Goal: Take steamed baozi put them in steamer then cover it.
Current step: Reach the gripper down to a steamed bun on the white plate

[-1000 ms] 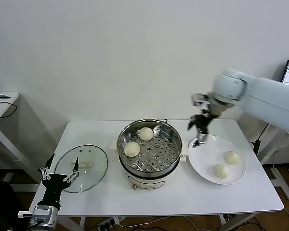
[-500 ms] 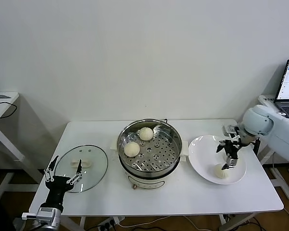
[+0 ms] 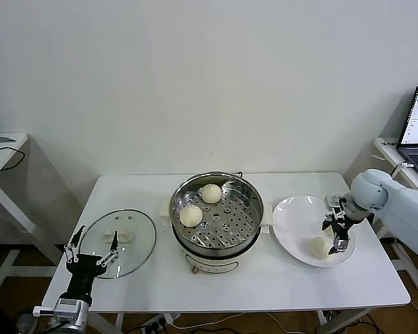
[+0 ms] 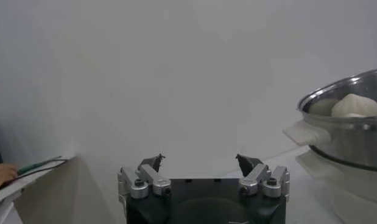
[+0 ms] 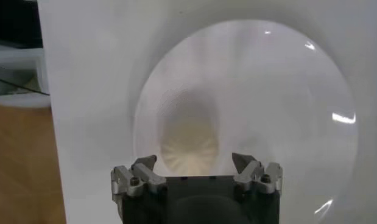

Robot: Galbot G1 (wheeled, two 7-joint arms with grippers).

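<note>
At the right of the head frame I have my right gripper (image 3: pixel 340 240), jaws spread wide and empty, directly above a cream-white pleated bun (image 5: pixel 188 143) on the flat white plate (image 3: pixel 292 212), centred between its fingertips; left gripper (image 3: pixel 92 252), also spread, idles lower left.

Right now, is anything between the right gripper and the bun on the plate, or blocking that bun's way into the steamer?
Nothing visible. The right gripper hangs open directly over a baozi on the white plate. The steamer is uncovered; its lid lies on the table left of it, by the idle left gripper. Two buns leave tray room.
</note>
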